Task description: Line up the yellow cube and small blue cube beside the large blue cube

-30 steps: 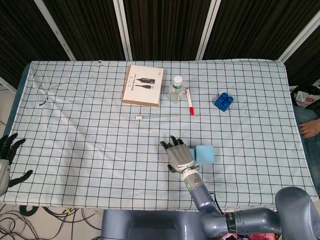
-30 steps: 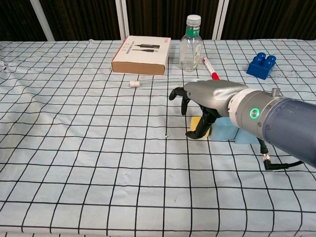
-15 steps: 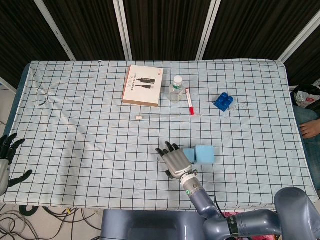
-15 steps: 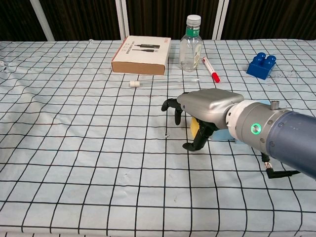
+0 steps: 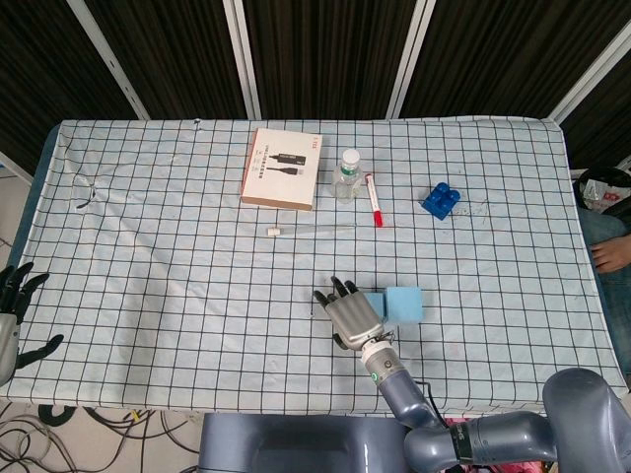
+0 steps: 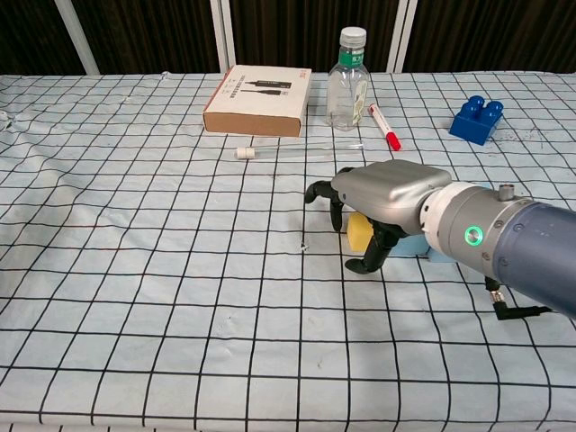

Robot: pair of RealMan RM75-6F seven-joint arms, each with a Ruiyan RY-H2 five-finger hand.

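My right hand [image 5: 353, 315] arches over the yellow cube [image 6: 360, 232], which sits on the checked cloth. Its fingers are open round the cube and do not grip it. From the head view the hand hides the cube. Just right of the hand, a small blue cube [image 5: 379, 300] touches the large light blue cube [image 5: 405, 304]. In the chest view the right hand [image 6: 387, 193] and forearm hide most of the blue cubes. My left hand [image 5: 15, 315] hangs beyond the table's left edge, fingers spread, holding nothing.
At the back of the table lie a flat cardboard box [image 5: 281, 168], a clear bottle [image 5: 346, 174], a red marker [image 5: 374, 200] and a dark blue toy brick [image 5: 441, 200]. A small white tube [image 5: 275, 232] lies mid-table. The front table edge runs just below the hand.
The right hand slid left and toward the front edge, then came back a little to the right. The left hand stayed still.
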